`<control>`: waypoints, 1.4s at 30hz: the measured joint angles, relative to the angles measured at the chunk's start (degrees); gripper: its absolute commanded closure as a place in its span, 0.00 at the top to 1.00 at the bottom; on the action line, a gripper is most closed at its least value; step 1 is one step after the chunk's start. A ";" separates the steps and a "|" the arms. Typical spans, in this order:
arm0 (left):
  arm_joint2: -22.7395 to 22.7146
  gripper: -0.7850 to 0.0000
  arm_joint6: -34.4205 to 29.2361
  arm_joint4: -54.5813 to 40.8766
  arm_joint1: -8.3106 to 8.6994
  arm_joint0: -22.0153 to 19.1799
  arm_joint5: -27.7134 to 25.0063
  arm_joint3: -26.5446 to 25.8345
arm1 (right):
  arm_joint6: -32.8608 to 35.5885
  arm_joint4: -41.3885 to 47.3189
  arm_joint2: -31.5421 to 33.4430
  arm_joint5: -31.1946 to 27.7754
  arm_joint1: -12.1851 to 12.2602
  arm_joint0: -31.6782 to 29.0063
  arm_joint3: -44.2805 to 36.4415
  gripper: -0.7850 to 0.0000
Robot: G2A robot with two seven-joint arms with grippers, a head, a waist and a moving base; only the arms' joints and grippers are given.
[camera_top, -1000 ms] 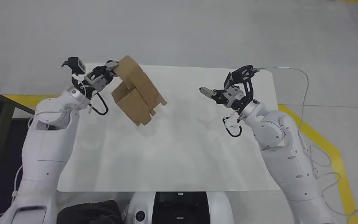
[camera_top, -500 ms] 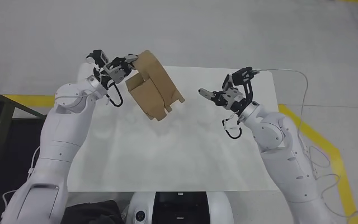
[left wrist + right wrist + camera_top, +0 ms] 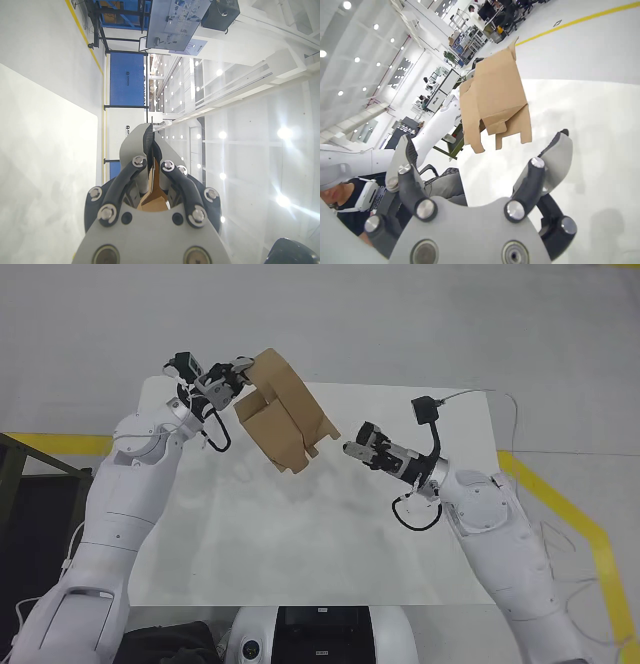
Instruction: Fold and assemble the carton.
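Observation:
A brown cardboard carton [image 3: 285,409], partly unfolded with loose flaps hanging down, hangs in the air over the far left part of the white table [image 3: 330,534]. My left gripper [image 3: 243,368] is shut on its upper edge; the left wrist view has a thin cardboard edge [image 3: 153,175] pinched between the fingers [image 3: 140,147]. My right gripper [image 3: 352,447] stands open just right of the carton's lower flaps, a short gap away. In the right wrist view the carton [image 3: 495,97] hangs beyond the spread fingers [image 3: 557,150].
The white table top lies bare beneath and in front of the carton. Yellow floor tape [image 3: 560,514] runs past the table's right side. A dark frame [image 3: 15,464] stands at the left edge.
My left arm has carried the carton to the right and slightly toward the table's middle. My right gripper has swung left and now points at the carton's lower flaps.

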 measured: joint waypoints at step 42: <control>3.20 0.00 3.49 -0.73 -2.34 -1.31 5.30 1.20 | 16.37 27.66 -7.98 -7.41 -2.14 7.59 14.30 1.00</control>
